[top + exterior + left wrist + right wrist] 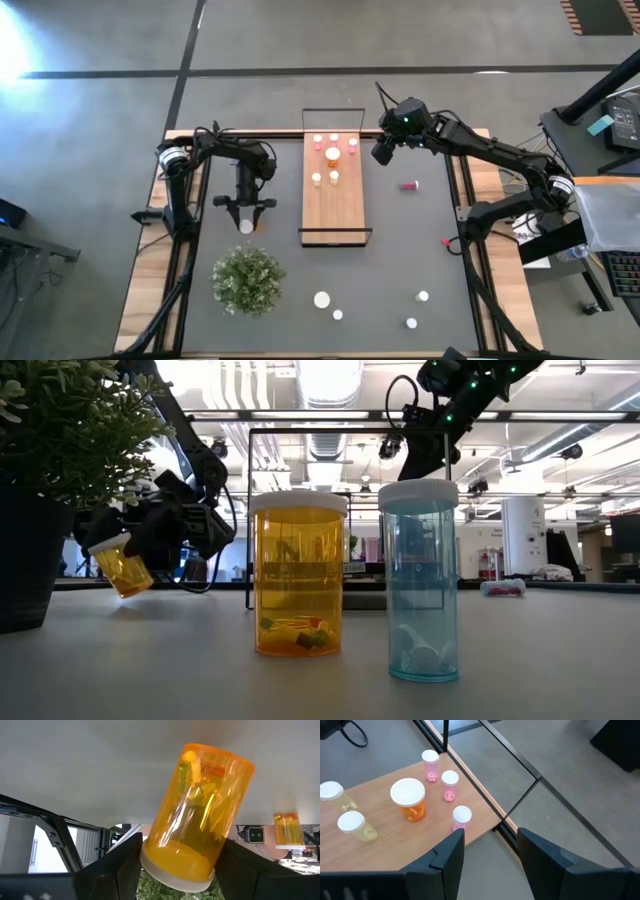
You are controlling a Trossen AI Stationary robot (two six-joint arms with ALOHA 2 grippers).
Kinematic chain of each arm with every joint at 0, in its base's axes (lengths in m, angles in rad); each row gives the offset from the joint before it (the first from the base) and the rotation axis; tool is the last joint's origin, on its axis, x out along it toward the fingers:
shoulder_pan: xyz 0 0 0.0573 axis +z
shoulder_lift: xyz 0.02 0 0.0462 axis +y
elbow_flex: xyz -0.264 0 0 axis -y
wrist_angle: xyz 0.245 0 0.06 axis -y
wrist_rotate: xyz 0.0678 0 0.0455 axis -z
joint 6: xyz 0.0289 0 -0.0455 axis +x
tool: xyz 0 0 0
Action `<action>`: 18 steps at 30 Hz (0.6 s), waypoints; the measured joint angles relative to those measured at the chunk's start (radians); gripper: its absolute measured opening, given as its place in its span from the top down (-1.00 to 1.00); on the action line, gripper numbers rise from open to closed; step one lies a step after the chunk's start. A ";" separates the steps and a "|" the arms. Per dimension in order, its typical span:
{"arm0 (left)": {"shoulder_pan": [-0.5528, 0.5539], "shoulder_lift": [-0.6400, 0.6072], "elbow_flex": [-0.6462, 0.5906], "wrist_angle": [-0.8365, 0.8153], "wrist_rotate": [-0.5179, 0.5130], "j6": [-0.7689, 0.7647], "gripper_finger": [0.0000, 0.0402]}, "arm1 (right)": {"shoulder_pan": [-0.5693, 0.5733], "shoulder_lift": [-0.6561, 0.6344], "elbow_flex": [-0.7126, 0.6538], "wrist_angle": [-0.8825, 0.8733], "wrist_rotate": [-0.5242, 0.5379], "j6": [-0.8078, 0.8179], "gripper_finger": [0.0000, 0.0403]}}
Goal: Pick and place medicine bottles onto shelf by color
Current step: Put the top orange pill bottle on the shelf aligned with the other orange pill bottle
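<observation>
bottles on shelf (334,205): 6 | plant (247,279): 1 | arms: 2

The high view looks straight down on the whole table (400,250). The low view sits at tabletop height, facing level across it. Each wrist view looks closely past its own fingers. High and right wrist views share the shelf (335,200) (380,850).
</observation>
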 joint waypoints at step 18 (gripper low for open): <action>0.000 -0.001 0.001 0.050 0.000 -0.025 0.04 | 0.000 0.000 0.000 0.000 0.000 0.000 0.15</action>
